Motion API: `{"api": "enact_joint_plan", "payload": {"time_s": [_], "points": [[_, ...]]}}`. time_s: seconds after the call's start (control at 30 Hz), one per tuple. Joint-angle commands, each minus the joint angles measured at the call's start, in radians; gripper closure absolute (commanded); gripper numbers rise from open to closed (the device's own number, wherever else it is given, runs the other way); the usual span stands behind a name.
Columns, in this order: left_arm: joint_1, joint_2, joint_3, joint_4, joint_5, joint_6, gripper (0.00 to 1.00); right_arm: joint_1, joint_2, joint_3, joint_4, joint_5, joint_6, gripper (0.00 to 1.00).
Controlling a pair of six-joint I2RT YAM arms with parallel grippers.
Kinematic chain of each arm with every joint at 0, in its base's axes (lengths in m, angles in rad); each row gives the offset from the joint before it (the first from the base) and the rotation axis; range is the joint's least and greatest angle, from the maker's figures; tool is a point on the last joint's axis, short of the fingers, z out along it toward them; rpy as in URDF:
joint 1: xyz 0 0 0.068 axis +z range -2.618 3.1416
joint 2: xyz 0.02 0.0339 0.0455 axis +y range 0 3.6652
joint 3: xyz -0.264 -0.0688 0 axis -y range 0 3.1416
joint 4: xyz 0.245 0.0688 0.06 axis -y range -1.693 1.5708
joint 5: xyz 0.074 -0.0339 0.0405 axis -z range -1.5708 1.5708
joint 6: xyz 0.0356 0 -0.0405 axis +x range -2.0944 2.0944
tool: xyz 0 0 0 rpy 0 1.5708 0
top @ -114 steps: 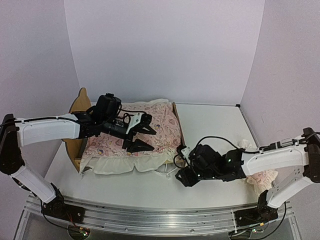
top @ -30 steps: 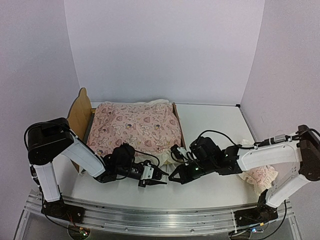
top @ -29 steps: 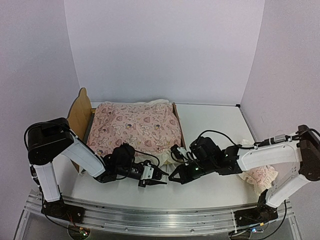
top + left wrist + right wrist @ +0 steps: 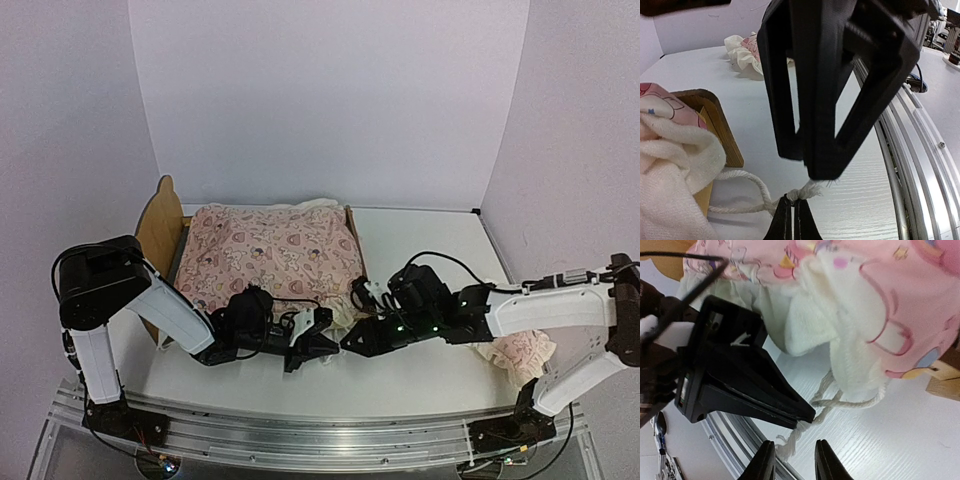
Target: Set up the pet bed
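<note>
The pet bed (image 4: 158,222), pale wood with an ear-shaped headboard, stands at the left under a pink heart-print quilt (image 4: 270,255). A white cord (image 4: 747,177) trails from the quilt's cream edge past the bed's front right corner (image 4: 715,125). My left gripper (image 4: 792,220) is shut on the cord's knot, low over the table. My right gripper (image 4: 790,462) faces it tip to tip with its jaws open. The cord's frayed end (image 4: 787,445) sticks out between them. From above, left gripper (image 4: 333,346) and right gripper (image 4: 350,341) nearly meet.
A ruffled pink pillow (image 4: 520,355) lies on the table at the right, under the right arm. The metal rail (image 4: 320,435) along the near table edge runs just in front of both grippers. White walls enclose the back and sides.
My left gripper has shut on the cord's knot. My right gripper has closed partway near the cord's end.
</note>
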Motion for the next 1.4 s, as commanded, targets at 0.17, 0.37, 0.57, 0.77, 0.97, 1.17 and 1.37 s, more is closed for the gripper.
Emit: {"api": "enact_joint_plan", "payload": {"time_s": [0.17,0.37,0.57,0.77,0.97,1.17,1.37], "points": [[-0.001,-0.019,0.032,-0.022,-0.18,-0.376,1.0,-0.008,-0.066,-0.026,-0.016,0.316,-0.025,0.68],[-0.001,-0.015,0.028,-0.028,-0.208,-0.45,1.0,0.017,0.015,-0.019,0.046,0.338,-0.047,0.64],[-0.002,-0.012,0.021,-0.042,-0.2,-0.499,1.0,0.036,0.07,-0.101,0.3,0.417,0.038,0.63],[-0.001,-0.014,0.017,-0.034,-0.172,-0.51,1.0,0.059,0.154,-0.114,0.434,0.534,0.095,0.62],[-0.002,-0.017,0.01,-0.03,-0.166,-0.52,1.0,0.065,0.211,-0.11,0.498,0.599,0.14,0.62],[-0.002,-0.017,0.01,-0.012,-0.171,-0.499,1.0,0.067,0.264,-0.097,0.503,0.618,0.166,0.63],[-0.002,-0.015,0.011,-0.013,-0.175,-0.496,1.0,0.068,0.298,-0.089,0.534,0.638,0.154,0.73]]}}
